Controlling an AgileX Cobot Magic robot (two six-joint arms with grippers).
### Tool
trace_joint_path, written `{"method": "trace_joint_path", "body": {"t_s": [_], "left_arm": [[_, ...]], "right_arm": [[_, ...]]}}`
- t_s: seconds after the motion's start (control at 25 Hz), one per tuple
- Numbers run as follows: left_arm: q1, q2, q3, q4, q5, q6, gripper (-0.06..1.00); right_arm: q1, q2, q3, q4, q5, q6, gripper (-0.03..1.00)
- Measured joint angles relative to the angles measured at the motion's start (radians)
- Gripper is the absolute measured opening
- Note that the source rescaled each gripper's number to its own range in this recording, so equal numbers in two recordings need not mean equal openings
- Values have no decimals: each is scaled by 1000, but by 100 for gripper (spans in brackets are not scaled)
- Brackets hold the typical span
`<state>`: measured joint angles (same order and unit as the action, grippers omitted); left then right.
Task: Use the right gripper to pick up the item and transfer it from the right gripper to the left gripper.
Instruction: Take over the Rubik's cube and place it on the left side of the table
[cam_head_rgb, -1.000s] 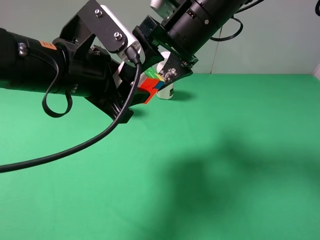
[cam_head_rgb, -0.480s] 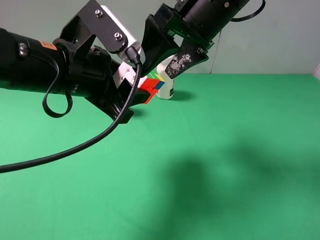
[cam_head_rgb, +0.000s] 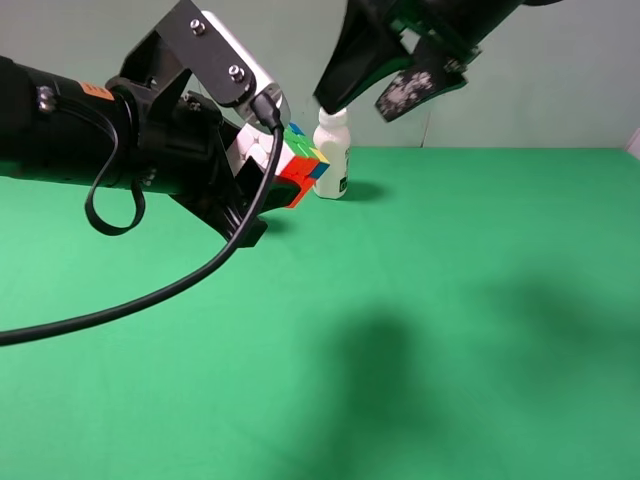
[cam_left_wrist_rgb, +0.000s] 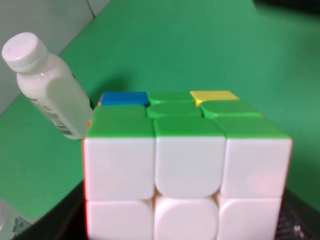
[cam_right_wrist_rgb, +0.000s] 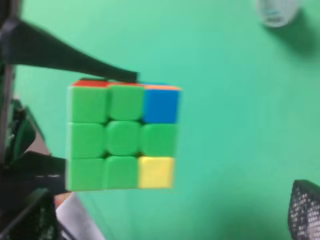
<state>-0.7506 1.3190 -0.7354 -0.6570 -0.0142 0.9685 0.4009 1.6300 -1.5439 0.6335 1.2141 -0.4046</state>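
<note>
The puzzle cube (cam_head_rgb: 303, 165), green, white, red, blue and yellow, is held above the green table between the black jaws of my left gripper (cam_head_rgb: 285, 175), which is shut on it. In the left wrist view the cube (cam_left_wrist_rgb: 185, 160) fills the frame, white face toward the camera and green face on top. My right gripper (cam_head_rgb: 380, 98) is open and empty, above and to the right of the cube and apart from it. The right wrist view looks down on the cube's green face (cam_right_wrist_rgb: 122, 137), with one speckled fingertip (cam_right_wrist_rgb: 305, 212) at the frame's corner.
A white bottle with a white cap (cam_head_rgb: 333, 155) stands on the green table (cam_head_rgb: 420, 300) just behind the cube, also in the left wrist view (cam_left_wrist_rgb: 47, 87). Part of a second bottle (cam_left_wrist_rgb: 10, 220) shows at that view's edge. A looping black cable (cam_head_rgb: 180, 285) hangs from the left arm.
My right gripper has let go of the cube, opened, and lifted up and to the right. The left gripper has stayed still, holding the cube.
</note>
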Motion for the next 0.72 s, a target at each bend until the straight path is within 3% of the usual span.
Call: {"method": "trace_joint_path", "body": {"t_s": [0.2, 0.72], "left_arm": [[0, 0, 0, 0, 0, 0, 0], [0, 0, 0, 0, 0, 0, 0]], "right_arm": [[-59, -49, 0, -106, 1, 27, 100], [-63, -314, 36, -585, 4, 228, 100]]}}
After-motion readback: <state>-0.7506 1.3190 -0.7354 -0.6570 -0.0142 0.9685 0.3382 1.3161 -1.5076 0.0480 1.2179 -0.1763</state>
